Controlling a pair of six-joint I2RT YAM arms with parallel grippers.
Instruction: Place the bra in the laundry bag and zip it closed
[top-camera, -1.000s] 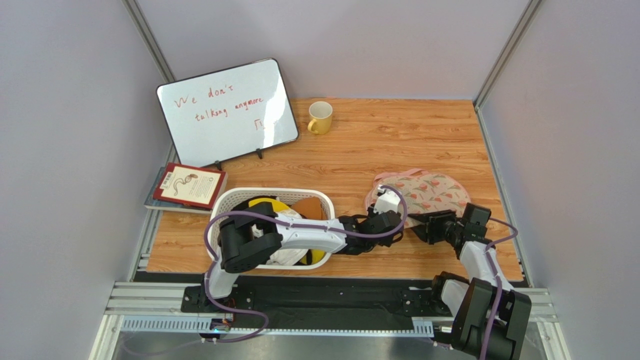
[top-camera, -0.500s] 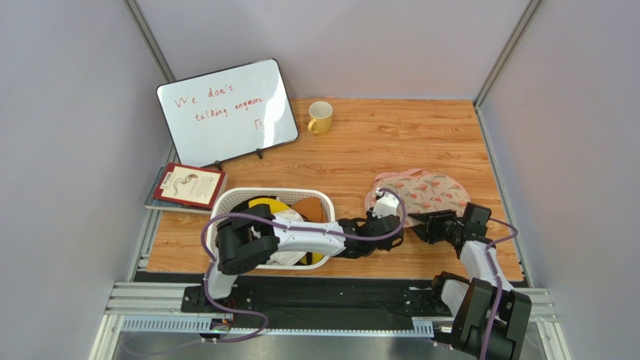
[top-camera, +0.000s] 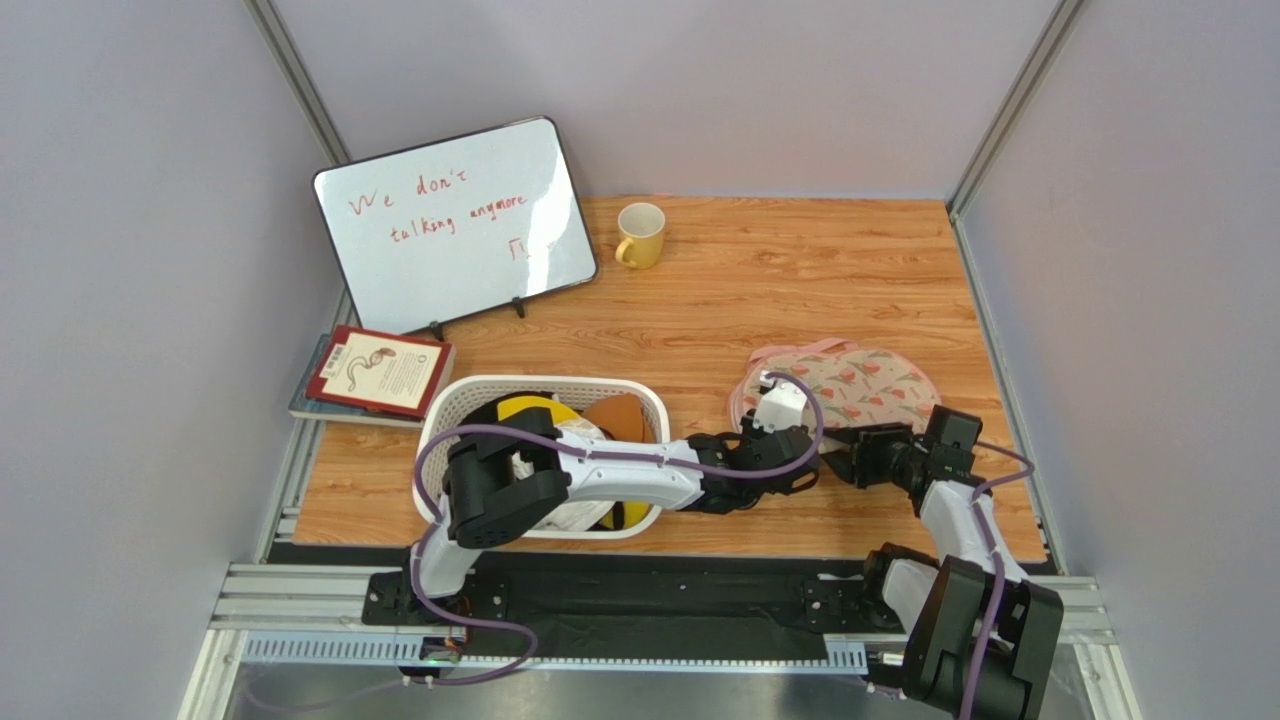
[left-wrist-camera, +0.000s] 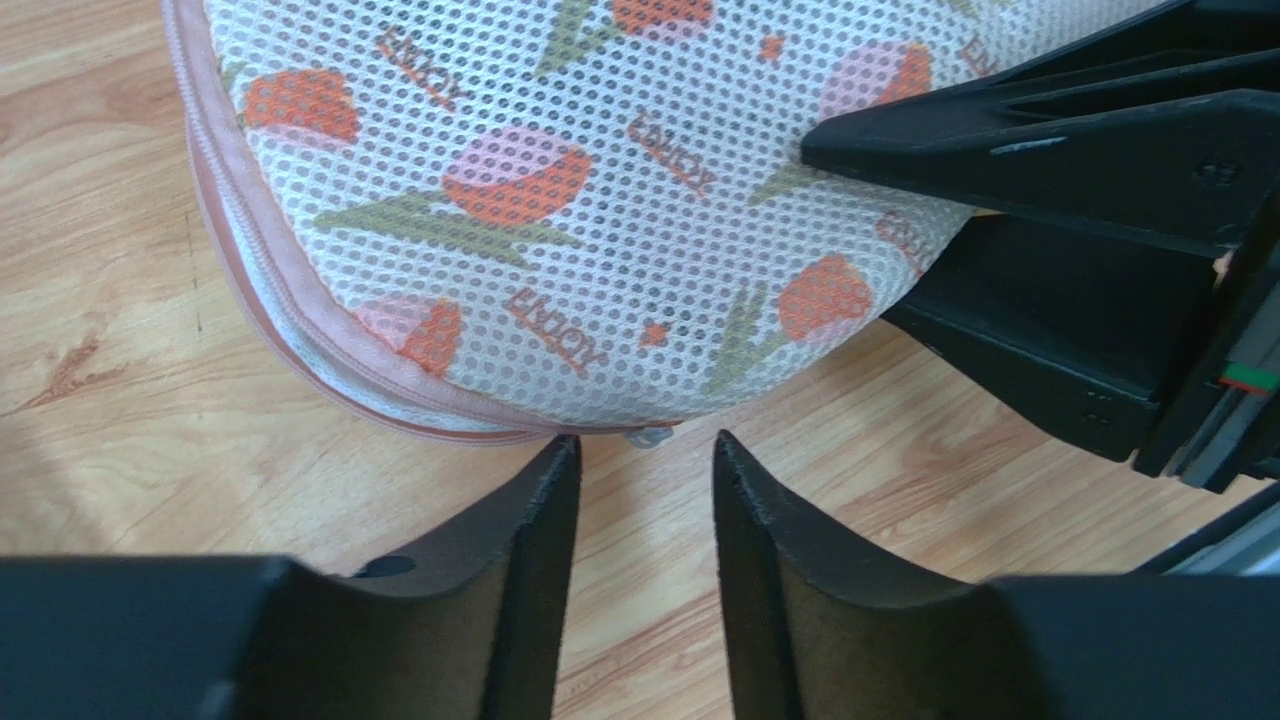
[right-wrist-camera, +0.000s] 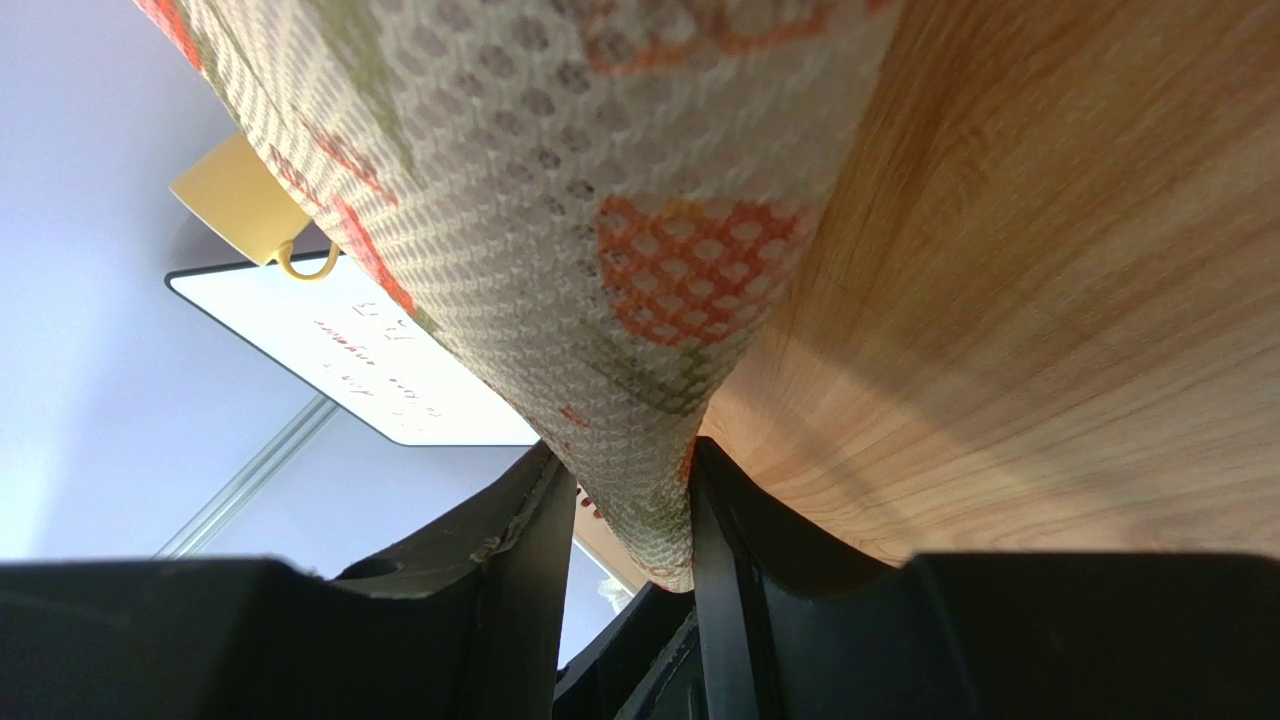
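Now the laundry bag lies on the desk at 3 o'clock from the white basket; the right gripper pinches its mesh at the bag's 6 o'clock, while the left gripper, jaws partly apart and holding nothing, sits just beside the pink zip edging at 7 o'clock

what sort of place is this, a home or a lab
Most likely a robot test booth, not a home: plain grey partition walls close around a wooden table, an aluminium rail runs along its near edge, and a whiteboard stands behind.
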